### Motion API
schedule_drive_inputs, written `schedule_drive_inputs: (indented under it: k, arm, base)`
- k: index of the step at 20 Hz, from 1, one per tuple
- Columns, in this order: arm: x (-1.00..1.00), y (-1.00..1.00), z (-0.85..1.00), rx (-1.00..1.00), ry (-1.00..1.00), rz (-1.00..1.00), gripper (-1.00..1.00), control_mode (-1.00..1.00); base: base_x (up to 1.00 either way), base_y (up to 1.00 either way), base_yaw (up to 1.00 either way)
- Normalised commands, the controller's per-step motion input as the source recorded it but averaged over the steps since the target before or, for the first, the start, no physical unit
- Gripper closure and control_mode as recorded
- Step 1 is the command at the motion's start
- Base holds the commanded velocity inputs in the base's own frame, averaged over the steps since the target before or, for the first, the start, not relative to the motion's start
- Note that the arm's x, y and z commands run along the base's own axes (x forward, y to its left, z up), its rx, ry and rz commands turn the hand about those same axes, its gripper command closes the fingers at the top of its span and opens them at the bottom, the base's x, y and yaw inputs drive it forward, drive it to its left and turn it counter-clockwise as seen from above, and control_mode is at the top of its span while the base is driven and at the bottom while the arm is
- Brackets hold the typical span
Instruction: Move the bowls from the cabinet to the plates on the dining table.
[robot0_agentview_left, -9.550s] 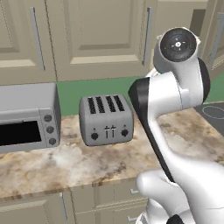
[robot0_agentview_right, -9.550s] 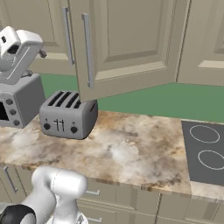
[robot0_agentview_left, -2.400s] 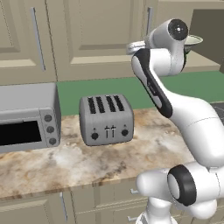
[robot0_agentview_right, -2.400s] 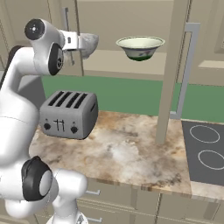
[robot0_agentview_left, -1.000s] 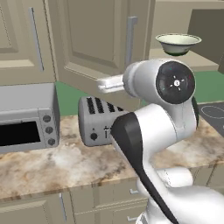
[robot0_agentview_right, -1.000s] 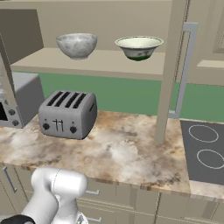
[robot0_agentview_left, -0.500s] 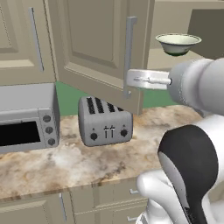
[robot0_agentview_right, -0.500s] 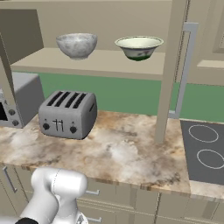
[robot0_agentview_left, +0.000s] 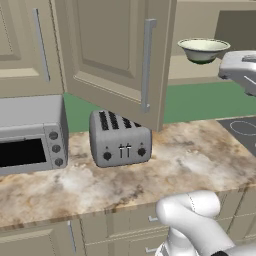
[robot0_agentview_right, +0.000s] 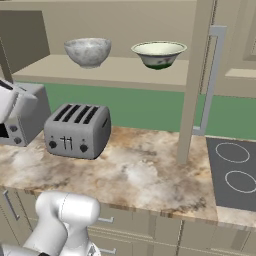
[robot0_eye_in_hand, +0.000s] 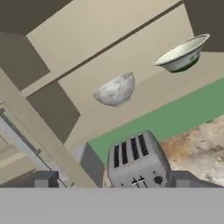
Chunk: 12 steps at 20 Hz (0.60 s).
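Sitting on the cabinet (robot0_agentview_right: 115, 70) shelf, both bowls (robot0_eye_in_hand: 115, 89) lie beyond the wide jaws.

1. The cabinet shelf (robot0_agentview_right: 125, 67) carries a grey speckled bowl (robot0_agentview_right: 87, 51) and a cream-and-green bowl (robot0_agentview_right: 158, 54), apart.
2. The marbled worktop (robot0_agentview_right: 145, 175) bears a toaster (robot0_agentview_right: 77, 130) and a toaster oven (robot0_agentview_left: 31, 132).

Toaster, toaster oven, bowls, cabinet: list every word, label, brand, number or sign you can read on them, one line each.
None: no readable text on anything.
toaster: knobs and levers on the front, no lettering.
toaster oven: three round knobs, no marks legible.
speckled grey bowl: pattern only.
cream and green bowl: dark smudges on the side, no letters.
cabinet: plain panel doors and bar handles.
stovetop: ring outlines only.
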Motion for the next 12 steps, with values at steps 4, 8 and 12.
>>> schedule_drive_inputs:
  k: [4, 8, 12]
  arm:
    - [0.95, -0.52, -0.39, 0.19, 0.0, 0.0, -1.0, -1.0]
    - [1.0, -0.12, -0.46, 0.16, 0.02, 0.04, -1.0, -1.0]
    - [1.0, 0.11, -0.53, 0.1, 0.02, 0.18, -1.0, -1.0]
  base:
    - [0.0, 0.0, 0.0]
    - [0.0, 0.0, 0.0]
    - [0.0, 0.0, 0.0]
